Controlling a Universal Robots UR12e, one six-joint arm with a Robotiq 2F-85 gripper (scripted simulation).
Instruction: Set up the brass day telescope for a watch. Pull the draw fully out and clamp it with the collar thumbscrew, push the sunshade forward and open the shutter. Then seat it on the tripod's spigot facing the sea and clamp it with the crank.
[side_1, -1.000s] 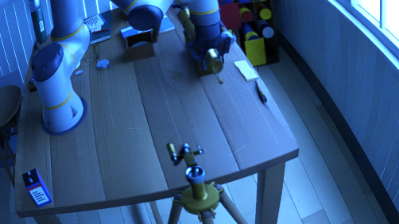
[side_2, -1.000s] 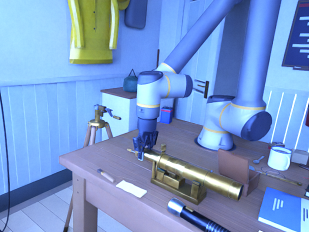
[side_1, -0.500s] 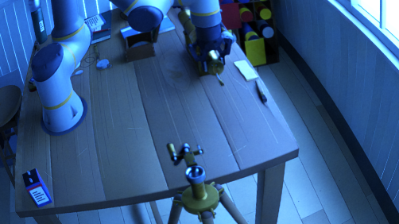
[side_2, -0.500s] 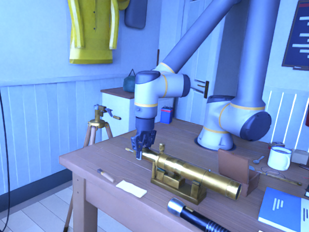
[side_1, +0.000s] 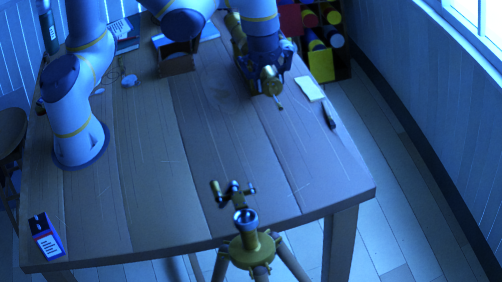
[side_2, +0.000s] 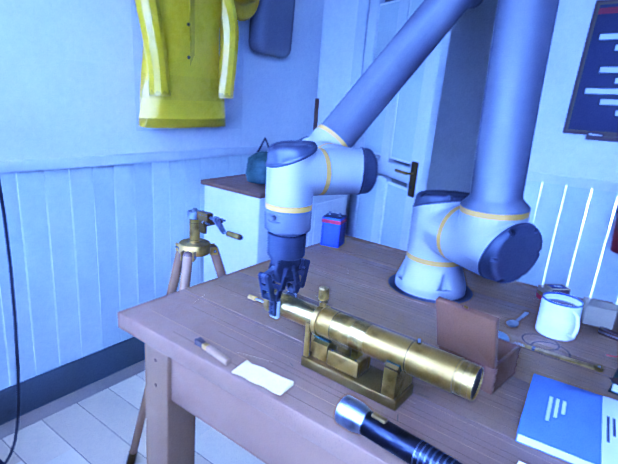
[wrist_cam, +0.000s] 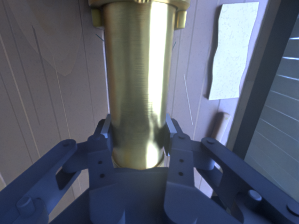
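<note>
The brass telescope (side_2: 380, 345) lies in a brass cradle (side_2: 357, 372) on the table, its wide end toward the wooden box. Its narrow draw tube (wrist_cam: 137, 88) sticks out of the collar toward the table's edge. I have my gripper (side_2: 275, 306) clamped around the end of the draw tube (side_2: 295, 309). The collar thumbscrew (side_2: 323, 294) stands upright on top of the collar. The tripod (side_1: 248, 240) stands on the floor beyond the table's end, its spigot (side_1: 245, 219) bare. Its crank (side_2: 226, 231) points sideways.
Behind the telescope stand the arm's base (side_2: 440, 270), a wooden box (side_2: 472, 340) and a white mug (side_2: 557, 316). A torch (side_2: 395, 436), a blue book (side_2: 565, 417), a white cloth (side_2: 262, 377) and a small tool (side_2: 212, 351) lie near the table's front edge.
</note>
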